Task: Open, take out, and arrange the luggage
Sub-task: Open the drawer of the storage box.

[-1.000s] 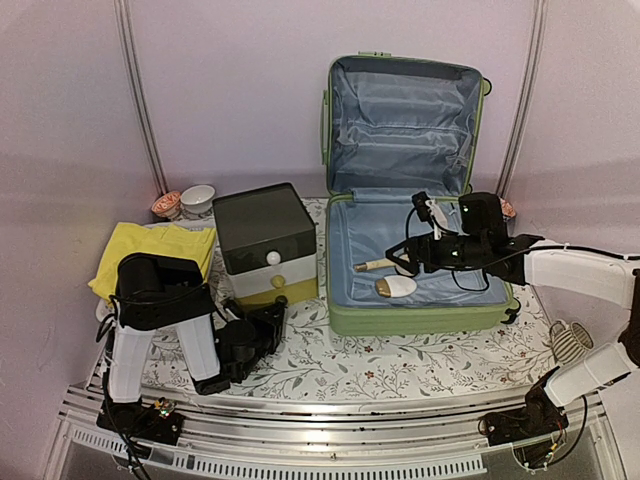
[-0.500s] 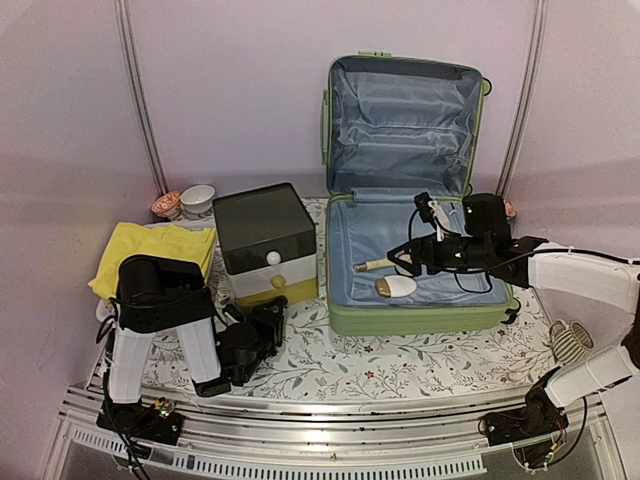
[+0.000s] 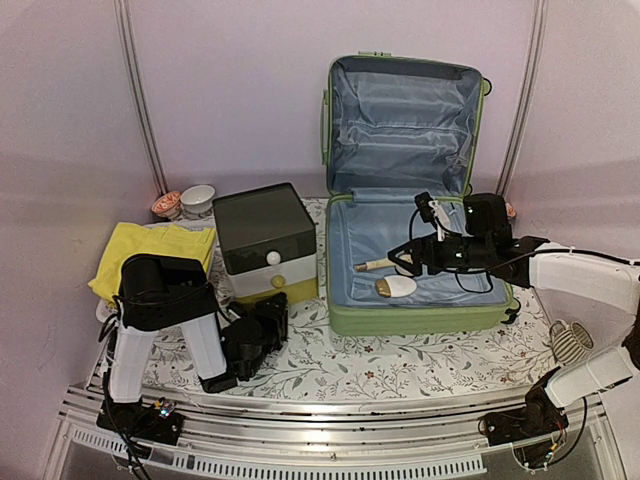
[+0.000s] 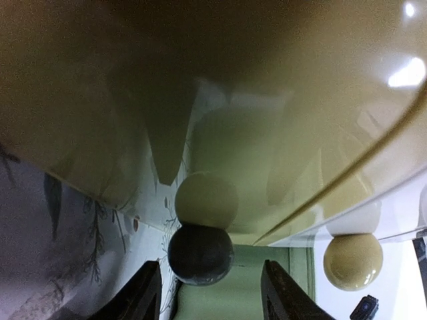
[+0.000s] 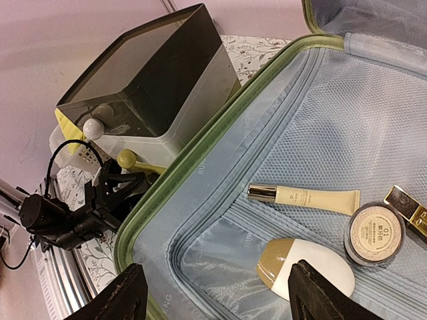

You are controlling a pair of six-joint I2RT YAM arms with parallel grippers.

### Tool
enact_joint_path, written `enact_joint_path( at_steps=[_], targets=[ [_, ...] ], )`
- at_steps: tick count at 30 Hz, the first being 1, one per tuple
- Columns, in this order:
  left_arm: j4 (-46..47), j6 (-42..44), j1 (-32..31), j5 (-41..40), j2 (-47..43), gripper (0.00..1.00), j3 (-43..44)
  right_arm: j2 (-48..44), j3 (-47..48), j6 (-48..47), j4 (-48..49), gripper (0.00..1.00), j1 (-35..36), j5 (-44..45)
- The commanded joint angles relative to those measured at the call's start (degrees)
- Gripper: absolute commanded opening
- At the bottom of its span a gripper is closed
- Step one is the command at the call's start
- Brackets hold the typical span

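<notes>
Little had changed over the last second: the right arm had drifted only slightly over the suitcase (image 3: 420, 320), while the left arm had swung its lower link a little to the right and nudged the left gripper (image 3: 266, 318) closer to the drawer box (image 3: 265, 235). That suggested the unpacking had not really begun. The suitcase lay open at the right of the table, its lid standing against the far wall. A tube (image 5: 303, 198), a round jar (image 5: 375, 233) and a white-and-tan oval case (image 5: 303, 267) were still lying on the blue lining. The right gripper (image 5: 217, 270) hung above them with its fingers spread wide, holding and touching nothing. In the left wrist view the left gripper's fingers (image 4: 148, 293) were apart too, empty, with a round knob (image 4: 200, 253) just ahead between them. Whether they touched it could not be told.
</notes>
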Motion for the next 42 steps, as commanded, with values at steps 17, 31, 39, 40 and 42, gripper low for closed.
enact_joint_path(
  at_steps=[17, 31, 39, 40, 42],
  targets=[
    [0.61, 3.18, 2.89, -1.08, 0.94, 0.32, 1.19, -2.03, -0.31, -1.41, -1.69, 0.74, -0.62, 0.03],
    [-4.73, -3.05, -4.37, -3.03, 0.07, 0.31, 1.58, -2.66, -0.32, -1.05, -1.77, 0.74, -0.66, -0.37],
    [-8.18, -6.8, -9.25, -6.5, -2.15, 0.31, -0.69, -3.31, -0.72, -0.81, -1.69, 0.74, -0.59, -0.55],
    [-8.89, -7.58, -9.91, -6.9, -2.66, 0.31, -1.26, -3.32, -0.71, -0.79, -1.67, 0.74, -0.69, -0.56],
    [-10.71, -9.5, -11.59, -8.14, -3.41, 0.32, -2.08, -3.41, -0.81, -0.7, -1.62, 0.74, -0.7, -0.59]
  ],
)
